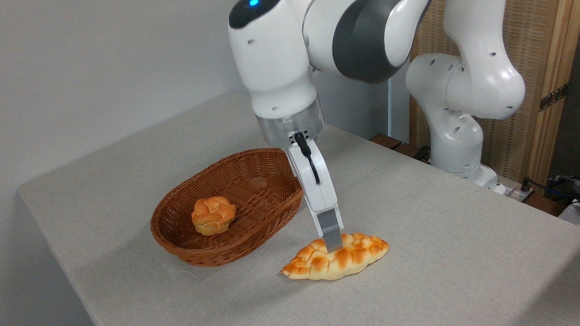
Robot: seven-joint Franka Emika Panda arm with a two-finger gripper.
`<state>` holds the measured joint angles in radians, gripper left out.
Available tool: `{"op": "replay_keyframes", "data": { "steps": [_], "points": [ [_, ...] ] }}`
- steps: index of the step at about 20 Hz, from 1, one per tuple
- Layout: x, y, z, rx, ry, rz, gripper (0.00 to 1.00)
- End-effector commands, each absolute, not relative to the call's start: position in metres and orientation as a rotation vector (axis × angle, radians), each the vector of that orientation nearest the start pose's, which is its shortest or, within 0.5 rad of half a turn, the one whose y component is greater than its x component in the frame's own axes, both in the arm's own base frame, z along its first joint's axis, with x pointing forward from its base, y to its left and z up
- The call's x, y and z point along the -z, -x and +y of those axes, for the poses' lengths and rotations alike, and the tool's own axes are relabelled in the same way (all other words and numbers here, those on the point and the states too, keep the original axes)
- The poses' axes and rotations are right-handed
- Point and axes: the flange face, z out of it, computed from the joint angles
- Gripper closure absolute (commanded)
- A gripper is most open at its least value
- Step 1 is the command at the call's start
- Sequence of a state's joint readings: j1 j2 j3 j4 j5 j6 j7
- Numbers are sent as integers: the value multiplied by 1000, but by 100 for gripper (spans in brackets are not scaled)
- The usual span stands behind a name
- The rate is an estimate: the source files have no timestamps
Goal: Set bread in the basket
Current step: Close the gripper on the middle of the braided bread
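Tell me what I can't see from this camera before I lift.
- Gripper far finger: hidden behind the near finger, so the grip on the bread is unclear.
- Basket floor behind the bun: hidden by the bun.
- Arm top: cut off by the frame's upper edge.

gripper (333, 244) on bread (335, 256), basket (254, 232) beside (bun (213, 214) inside)

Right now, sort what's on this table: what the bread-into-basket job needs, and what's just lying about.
Needed:
- braided loaf, lying on the table
- wicker basket
- pincer, down at the loaf's top

Just there:
- small round bun, already in the basket
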<state>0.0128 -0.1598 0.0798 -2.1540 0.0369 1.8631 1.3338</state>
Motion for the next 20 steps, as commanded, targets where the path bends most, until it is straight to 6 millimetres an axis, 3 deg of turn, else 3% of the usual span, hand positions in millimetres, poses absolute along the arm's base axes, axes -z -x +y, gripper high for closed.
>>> {"op": "replay_keyframes", "data": {
  "steps": [1, 11, 20],
  "points": [
    [-442, -481, 49, -191, 2536, 1908, 0],
    [-415, -485, 51, -258, 2493, 1924, 0],
    [-407, -489, 48, -253, 2485, 1928, 2]
  ]
}}
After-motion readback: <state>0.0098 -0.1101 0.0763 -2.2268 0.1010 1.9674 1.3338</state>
